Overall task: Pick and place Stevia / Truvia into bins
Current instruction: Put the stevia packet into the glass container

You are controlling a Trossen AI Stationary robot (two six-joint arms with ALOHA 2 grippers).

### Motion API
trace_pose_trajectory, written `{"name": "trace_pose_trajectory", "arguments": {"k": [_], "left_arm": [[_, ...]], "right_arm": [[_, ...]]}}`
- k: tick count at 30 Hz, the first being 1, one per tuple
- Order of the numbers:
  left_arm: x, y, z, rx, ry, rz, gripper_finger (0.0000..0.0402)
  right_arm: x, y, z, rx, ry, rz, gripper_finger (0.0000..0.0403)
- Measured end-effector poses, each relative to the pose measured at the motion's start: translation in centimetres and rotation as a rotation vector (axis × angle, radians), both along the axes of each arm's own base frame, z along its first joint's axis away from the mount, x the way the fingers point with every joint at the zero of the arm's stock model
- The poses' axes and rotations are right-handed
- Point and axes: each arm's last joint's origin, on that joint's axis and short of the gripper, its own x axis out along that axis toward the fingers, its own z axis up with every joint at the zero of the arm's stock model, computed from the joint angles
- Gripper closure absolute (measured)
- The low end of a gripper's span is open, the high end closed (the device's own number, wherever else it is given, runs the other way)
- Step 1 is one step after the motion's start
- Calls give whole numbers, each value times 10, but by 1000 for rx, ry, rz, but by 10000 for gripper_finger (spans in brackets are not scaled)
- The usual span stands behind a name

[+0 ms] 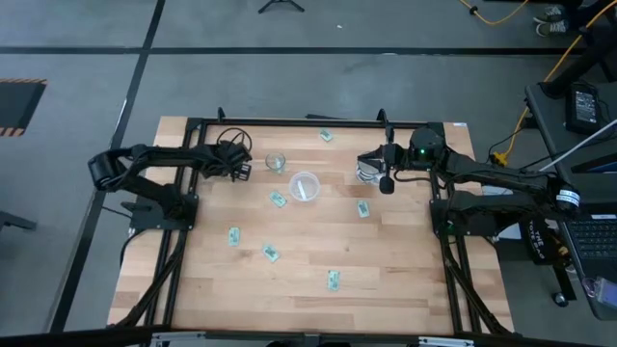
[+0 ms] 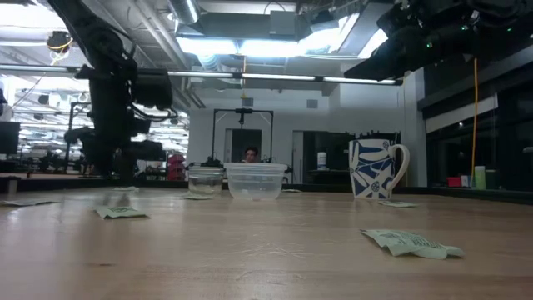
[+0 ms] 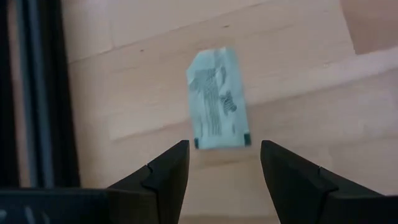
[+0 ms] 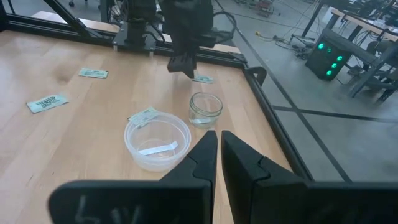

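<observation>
Several pale green sachets lie scattered over the wooden bench [image 1: 405, 289], most in the lower half of the high view, because they wait to be gathered one at a time. Left of centre in that view, the left end effector [image 3: 224, 163] hangs fingers-down over one sachet [image 3: 216, 99] near the bench's upper left edge; its two dark fingers stand apart with nothing between them, straddling the sachet's near end, which looks like lining up for a pinch. Just right of it in the high view stands the little clear cup [image 1: 276, 163], and beside that, near the frame's centre, the wider whitish bin [image 1: 305, 186], which seems already to hold a white slip, though it is hard to read. Both bins sit close together, so carries stay short. At the upper right of the bench, the right end effector [image 4: 219, 144] waits raised, its fingers pressed nearly together and empty, beside a patterned mug [image 2: 376, 168].
</observation>
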Motion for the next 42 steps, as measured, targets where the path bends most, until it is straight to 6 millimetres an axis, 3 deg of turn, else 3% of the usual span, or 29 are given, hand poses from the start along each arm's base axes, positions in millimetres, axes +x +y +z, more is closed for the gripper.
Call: {"name": "trace_pose_trajectory", "arguments": {"k": [8,31,37,42], "left_arm": [[5,13,-10,-6,-14,-20,210],[-10,29,-12,-112,-73,40,211],[-10,29,-13,-131,-86,38,235],[-10,29,-13,-141,-75,-24,283]], "right_arm": [[0,0,0,0,0,0,375],[0,0,-1,6,6,-1,375],[0,0,-1,7,6,-1,375],[0,0,-1,7,6,-1,375]]}}
